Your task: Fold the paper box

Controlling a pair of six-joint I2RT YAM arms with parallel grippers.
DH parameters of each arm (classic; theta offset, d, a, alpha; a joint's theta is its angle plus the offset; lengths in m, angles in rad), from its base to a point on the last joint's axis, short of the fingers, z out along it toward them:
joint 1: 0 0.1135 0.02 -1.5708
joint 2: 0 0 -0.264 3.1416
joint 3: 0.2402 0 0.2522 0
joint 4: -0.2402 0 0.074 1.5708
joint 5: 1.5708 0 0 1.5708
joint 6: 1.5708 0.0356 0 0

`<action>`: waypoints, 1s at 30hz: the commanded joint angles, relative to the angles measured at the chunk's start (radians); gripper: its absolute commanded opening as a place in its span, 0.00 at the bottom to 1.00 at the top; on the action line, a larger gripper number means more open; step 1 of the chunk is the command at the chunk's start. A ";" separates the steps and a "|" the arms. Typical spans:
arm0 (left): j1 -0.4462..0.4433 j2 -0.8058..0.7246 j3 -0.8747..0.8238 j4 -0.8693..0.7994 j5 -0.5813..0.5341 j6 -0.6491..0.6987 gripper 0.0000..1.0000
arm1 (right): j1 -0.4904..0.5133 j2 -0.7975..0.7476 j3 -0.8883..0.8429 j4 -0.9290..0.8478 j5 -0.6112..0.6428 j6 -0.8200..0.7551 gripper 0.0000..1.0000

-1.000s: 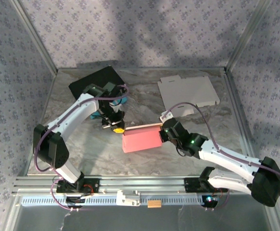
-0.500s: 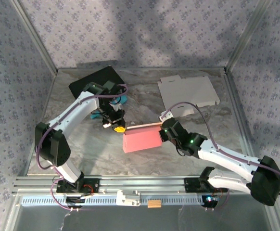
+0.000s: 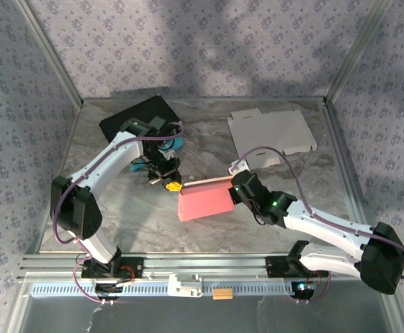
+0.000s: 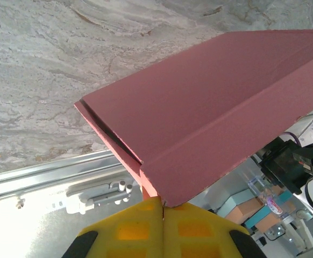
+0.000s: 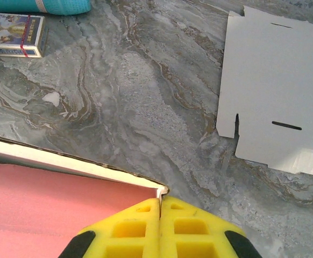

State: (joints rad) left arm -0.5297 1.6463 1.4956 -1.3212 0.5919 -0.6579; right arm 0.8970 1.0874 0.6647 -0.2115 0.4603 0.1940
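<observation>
Rightward, pink box [image 4: 215,102] runs offscreen.

Two arms are working at one marble table [image 3: 209,149]: one left arm [image 3: 105,163] and one right arm [image 3: 320,225]. Two grippers are showing, each with two yellow fingers: one left gripper [image 3: 172,186] and one right gripper [image 3: 234,189]. One pink paper box [image 3: 203,201] is showing. One flat white cardboard blank [image 3: 275,132] is lying on the table, and one black sheet [image 3: 136,116] too. One teal thing [image 5: 54,4] and one small printed card box [image 5: 11,35] are making up the rest
</observation>
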 commanded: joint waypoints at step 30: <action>0.007 0.081 0.092 0.055 0.059 0.026 0.00 | -0.015 -0.005 0.044 0.083 -0.061 -0.084 0.00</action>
State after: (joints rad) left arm -0.5213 1.7058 1.5555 -1.3304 0.6010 -0.6594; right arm 0.8719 1.0973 0.6792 -0.2035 0.4755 0.1295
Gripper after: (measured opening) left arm 0.060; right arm 0.060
